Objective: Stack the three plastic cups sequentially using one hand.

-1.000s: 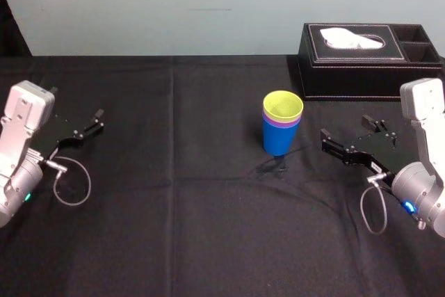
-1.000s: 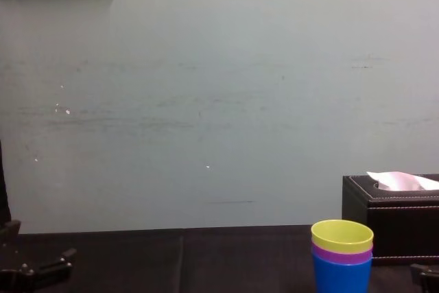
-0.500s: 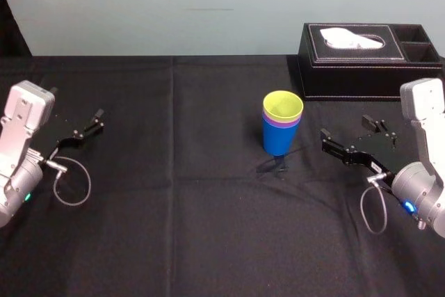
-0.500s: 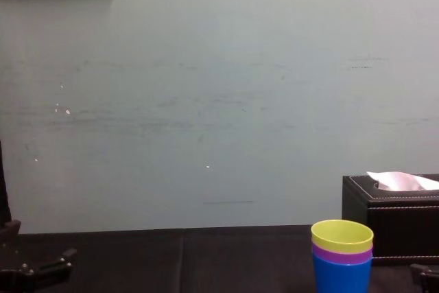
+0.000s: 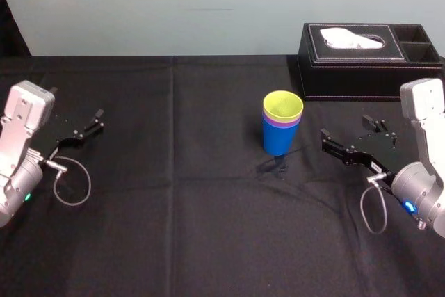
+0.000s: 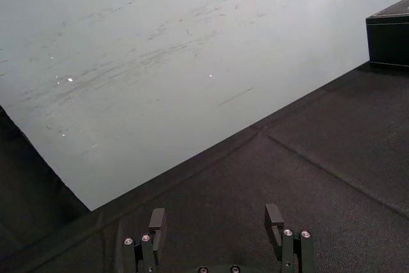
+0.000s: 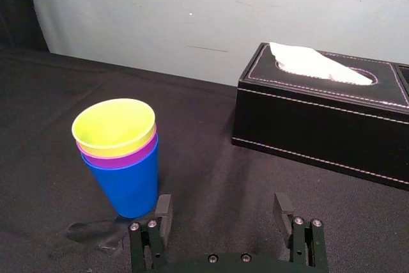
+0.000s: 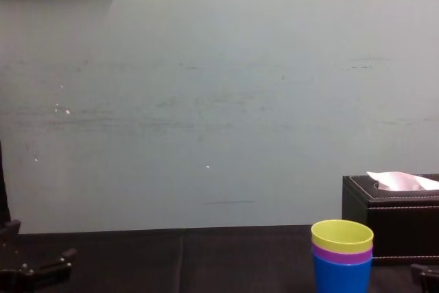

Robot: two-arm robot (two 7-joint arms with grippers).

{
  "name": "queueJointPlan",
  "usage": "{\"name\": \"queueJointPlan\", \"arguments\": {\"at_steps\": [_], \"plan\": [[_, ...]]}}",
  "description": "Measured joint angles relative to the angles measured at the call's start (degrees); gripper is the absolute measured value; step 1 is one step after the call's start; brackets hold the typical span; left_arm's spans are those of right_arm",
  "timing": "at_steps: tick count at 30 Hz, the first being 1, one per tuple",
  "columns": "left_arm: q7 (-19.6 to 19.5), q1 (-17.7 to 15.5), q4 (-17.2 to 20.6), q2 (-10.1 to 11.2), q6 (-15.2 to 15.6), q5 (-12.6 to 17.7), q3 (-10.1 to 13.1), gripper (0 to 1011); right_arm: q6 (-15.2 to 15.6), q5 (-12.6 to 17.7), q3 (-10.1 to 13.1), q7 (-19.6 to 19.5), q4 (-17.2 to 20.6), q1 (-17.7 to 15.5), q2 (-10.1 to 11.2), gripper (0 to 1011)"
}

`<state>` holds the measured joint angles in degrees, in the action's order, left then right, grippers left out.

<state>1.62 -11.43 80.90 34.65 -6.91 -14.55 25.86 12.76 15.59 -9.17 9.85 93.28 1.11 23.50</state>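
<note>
Blue cup stood before the tissue box, purple cup nested inside with just its rim band visible, yellow-green cup innermost, right gripper gaped empty nearby, left gripper gaped far left

From my seat the light looks soft and even, coming from overhead: the pale wall reads bright, while the black worktop swallows most of it and shows only faint creases. The cups throw one small soft shadow toward the robot's side. The tissue is nearly washed out to plain white
</note>
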Motion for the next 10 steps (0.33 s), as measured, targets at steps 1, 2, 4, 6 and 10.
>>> {"name": "queueJointPlan", "arguments": {"at_steps": [1,2,4,6,10], "plan": [[0.0,0.0,0.0,0.0,0.0,0.0,0.0,1011,0.0,0.0,0.0,0.0,0.0,0.0,0.0,1003],[0.0,0.0,0.0,0.0,0.0,0.0,0.0,1011,0.0,0.0,0.0,0.0,0.0,0.0,0.0,1003],[0.0,0.0,0.0,0.0,0.0,0.0,0.0,1011,0.0,0.0,0.0,0.0,0.0,0.0,0.0,1003],[0.0,0.0,0.0,0.0,0.0,0.0,0.0,1011,0.0,0.0,0.0,0.0,0.0,0.0,0.0,1003],[0.0,0.0,0.0,0.0,0.0,0.0,0.0,1011,0.0,0.0,0.0,0.0,0.0,0.0,0.0,1003]]}}
